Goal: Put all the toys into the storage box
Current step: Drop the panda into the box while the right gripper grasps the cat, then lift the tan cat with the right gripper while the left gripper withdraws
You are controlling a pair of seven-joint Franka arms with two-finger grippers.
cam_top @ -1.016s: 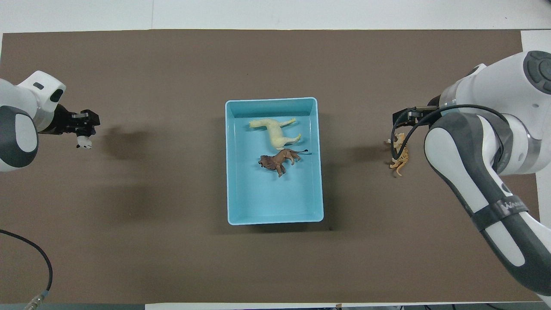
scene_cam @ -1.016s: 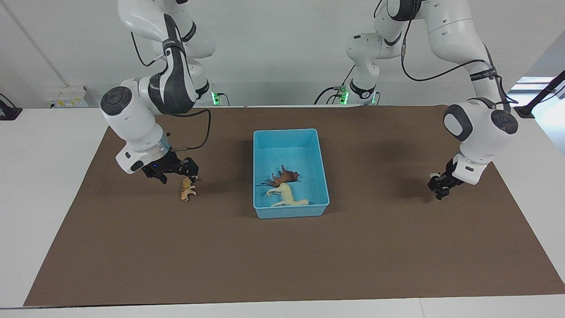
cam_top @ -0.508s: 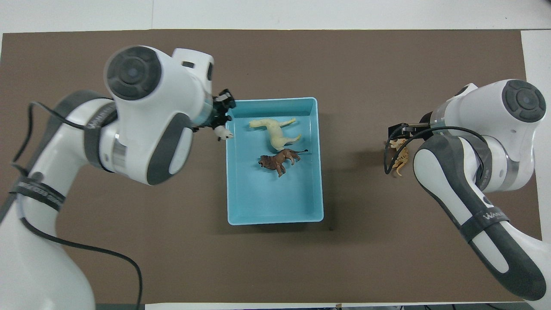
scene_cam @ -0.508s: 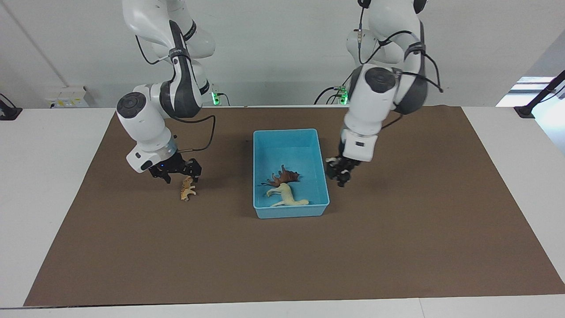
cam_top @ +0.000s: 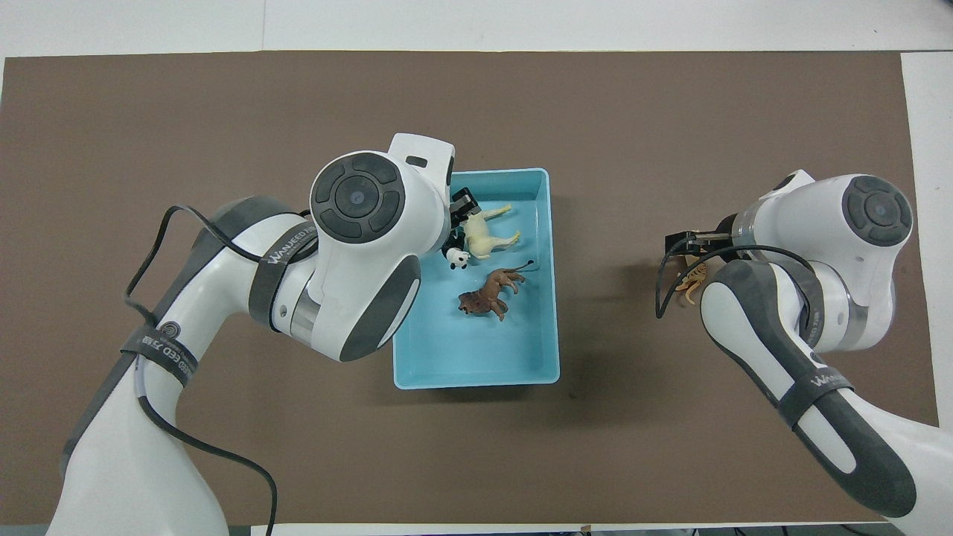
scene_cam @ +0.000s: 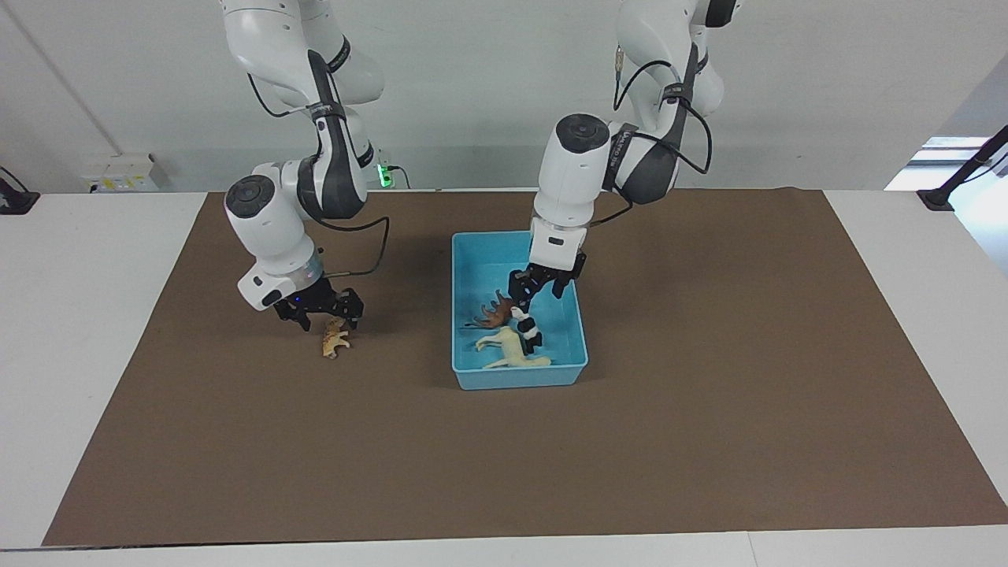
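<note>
The light blue storage box point(scene_cam: 461, 370) stands mid-table and also shows in the overhead view point(cam_top: 476, 381). In it lie the cream horse point(scene_cam: 512, 350) point(cam_top: 488, 234) and the brown lion point(scene_cam: 500, 313) point(cam_top: 491, 289). My left gripper point(scene_cam: 539, 287) hangs open over the box. The panda point(scene_cam: 526, 324) point(cam_top: 456, 257) is free just below it, beside the horse. My right gripper point(scene_cam: 321, 311) point(cam_top: 686, 243) is open, low over the spotted cat point(scene_cam: 335, 339), which lies on the mat toward the right arm's end. The arm partly hides the cat in the overhead view point(cam_top: 692, 277).
A brown mat point(scene_cam: 709, 394) covers most of the white table point(scene_cam: 79, 331). A black stand point(scene_cam: 957, 177) sits at the left arm's end, near the robots.
My left arm swung from its end of the table to over the box and let go of the panda. The brown animal shifted a little. My right gripper edged closer over the cat.
</note>
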